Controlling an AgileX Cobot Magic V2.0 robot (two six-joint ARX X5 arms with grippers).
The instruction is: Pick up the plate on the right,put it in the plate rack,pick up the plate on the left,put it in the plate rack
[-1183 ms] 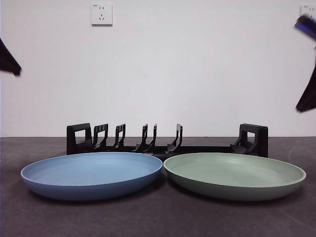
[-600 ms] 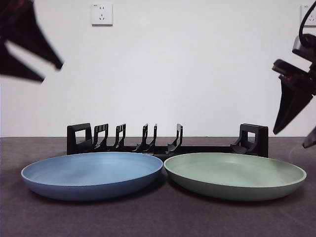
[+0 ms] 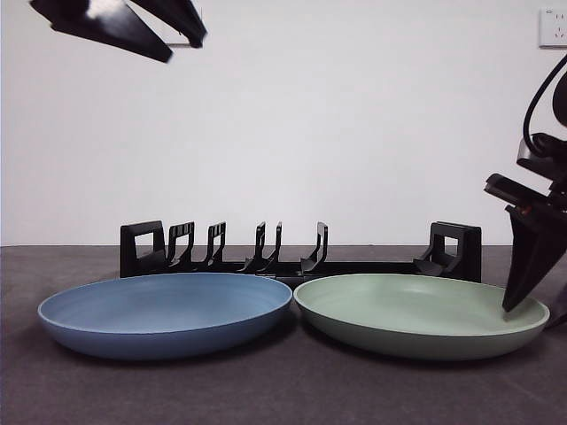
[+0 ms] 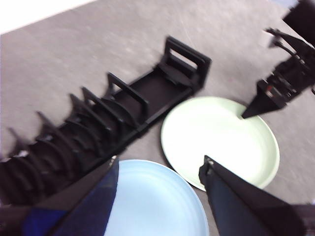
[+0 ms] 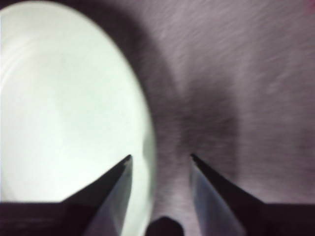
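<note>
- My right claw (image 5: 160,164) hangs open, its jaws straddling the green plate's (image 3: 421,312) outer rim.
- The plate lies flat before the rack (image 3: 301,252), beside the blue plate (image 3: 164,310).
- It looks stiff, light and smooth; I judge a firm rim pinch safest against slipping.
- My left claw (image 4: 157,172) waits high, open.

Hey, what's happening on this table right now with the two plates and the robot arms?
The right gripper is at the outer edge of the green plate, jaws open and straddling its rim, but nothing is gripped yet. The left gripper hangs open high above the blue plate. Both plates lie flat on the table, side by side in front of the plate rack, which holds no plate so far.
</note>
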